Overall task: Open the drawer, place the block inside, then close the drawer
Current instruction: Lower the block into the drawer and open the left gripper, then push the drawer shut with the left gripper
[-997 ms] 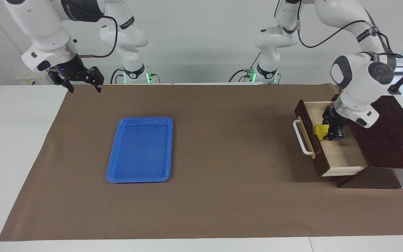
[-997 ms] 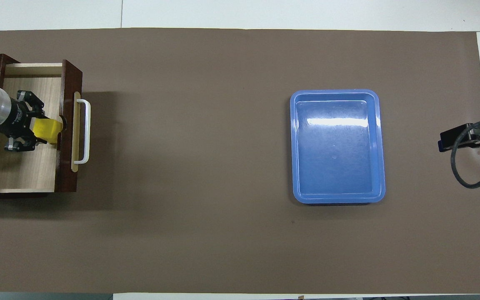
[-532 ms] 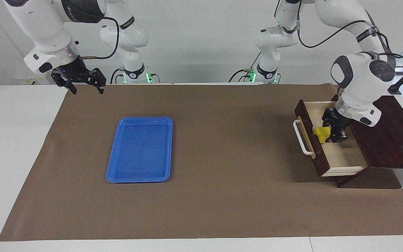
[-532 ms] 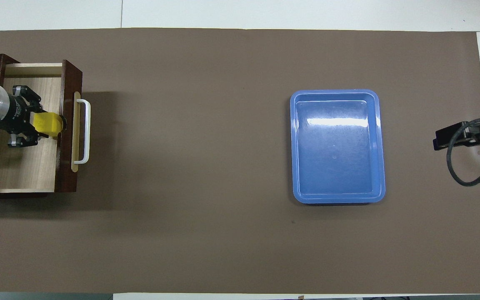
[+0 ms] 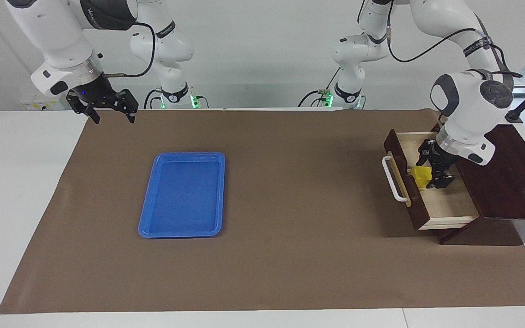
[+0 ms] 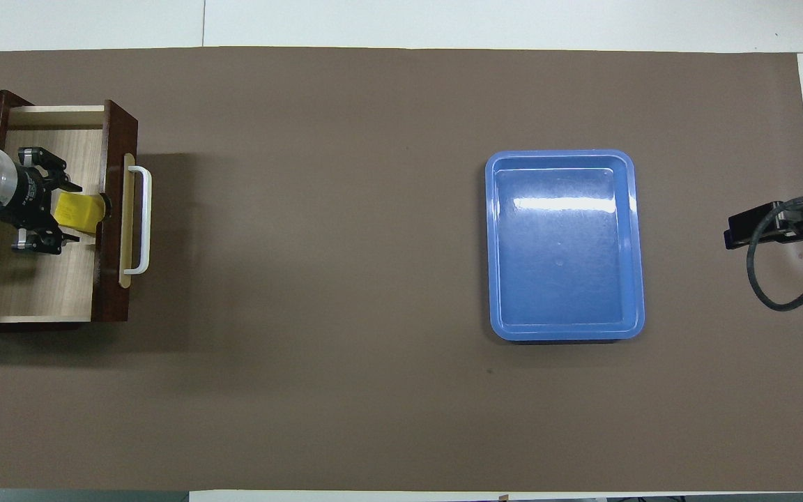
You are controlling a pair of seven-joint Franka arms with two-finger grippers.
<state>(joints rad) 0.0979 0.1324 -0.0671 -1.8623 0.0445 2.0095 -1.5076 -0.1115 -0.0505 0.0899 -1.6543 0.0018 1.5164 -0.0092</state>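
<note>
The left hand (image 5: 430, 172) reaches into the open drawer (image 5: 445, 200), fingers spread, the yellow block (image 5: 421, 176) lying between them against the drawer's front. The right hand (image 5: 107, 108) waits open above the surface's (image 5: 290, 255) edge.

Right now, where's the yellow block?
The block is inside the open drawer at the left arm's end of the table, against the drawer's front panel, with the left claw right at it.
</note>
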